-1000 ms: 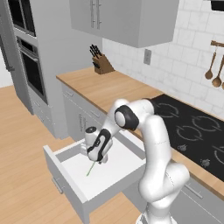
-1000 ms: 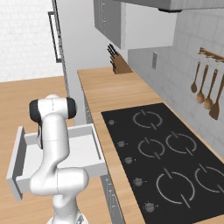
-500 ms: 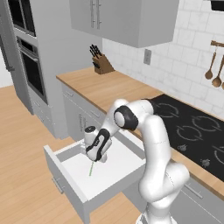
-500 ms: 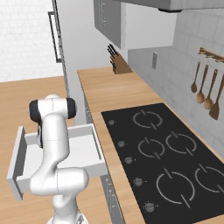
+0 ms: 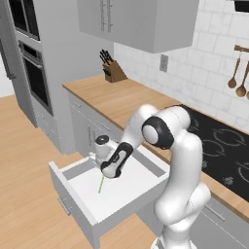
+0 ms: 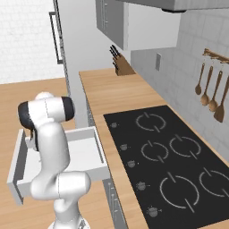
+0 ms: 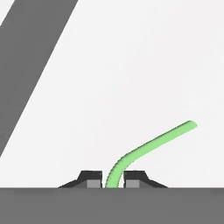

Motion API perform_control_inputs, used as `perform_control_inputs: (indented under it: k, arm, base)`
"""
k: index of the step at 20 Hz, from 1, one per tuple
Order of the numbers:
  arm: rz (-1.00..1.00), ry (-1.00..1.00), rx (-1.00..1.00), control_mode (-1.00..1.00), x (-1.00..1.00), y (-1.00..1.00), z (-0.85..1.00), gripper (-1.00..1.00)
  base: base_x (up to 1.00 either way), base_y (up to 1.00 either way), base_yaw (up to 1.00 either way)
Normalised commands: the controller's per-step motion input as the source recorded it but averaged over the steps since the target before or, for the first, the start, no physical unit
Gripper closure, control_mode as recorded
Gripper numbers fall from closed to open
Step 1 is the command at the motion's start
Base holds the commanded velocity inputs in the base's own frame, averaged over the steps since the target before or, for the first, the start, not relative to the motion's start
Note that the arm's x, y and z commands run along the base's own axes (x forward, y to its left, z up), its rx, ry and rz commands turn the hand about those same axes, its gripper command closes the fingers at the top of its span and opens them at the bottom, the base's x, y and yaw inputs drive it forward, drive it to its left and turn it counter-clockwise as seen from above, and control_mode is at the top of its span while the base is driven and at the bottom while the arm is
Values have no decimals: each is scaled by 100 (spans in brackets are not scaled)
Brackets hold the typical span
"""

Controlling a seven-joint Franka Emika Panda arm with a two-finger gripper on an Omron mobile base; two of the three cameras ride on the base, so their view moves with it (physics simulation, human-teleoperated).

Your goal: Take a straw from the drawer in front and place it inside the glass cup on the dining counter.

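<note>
The straw point(image 5: 100, 184) is hanging from the gripper point(image 7: 114, 183) over the white floor of the open drawer point(image 5: 87, 214), near its middle, jaws pinching its top end so it can be lifted out. A second earlier the jaws were standing open around it.

The open drawer point(image 5: 85, 192) is sticking out below the wood tabletop point(image 5: 121, 99), its white floor carrying the green straw point(image 5: 100, 185), while the tabletop is bearing a knife block point(image 5: 114, 73) and a black cooktop point(image 6: 172, 154).
</note>
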Motion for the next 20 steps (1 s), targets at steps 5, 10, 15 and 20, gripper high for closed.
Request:
perform_control_inputs:
  k: [5, 10, 15, 20]
  arm:
    - [0, -10, 14, -100, -26, -28, 100, 100]
    - [0, -1, 14, -100, -1, -21, 100, 100]
    - [0, 0, 6, -100, 7, -7, 100, 100]
    - [0, 0, 1, -100, 30, -3, 100, 100]
  base:
    - [0, 0, 0]
    - [0, 0, 0]
    - [0, 0, 0]
    - [0, 0, 0]
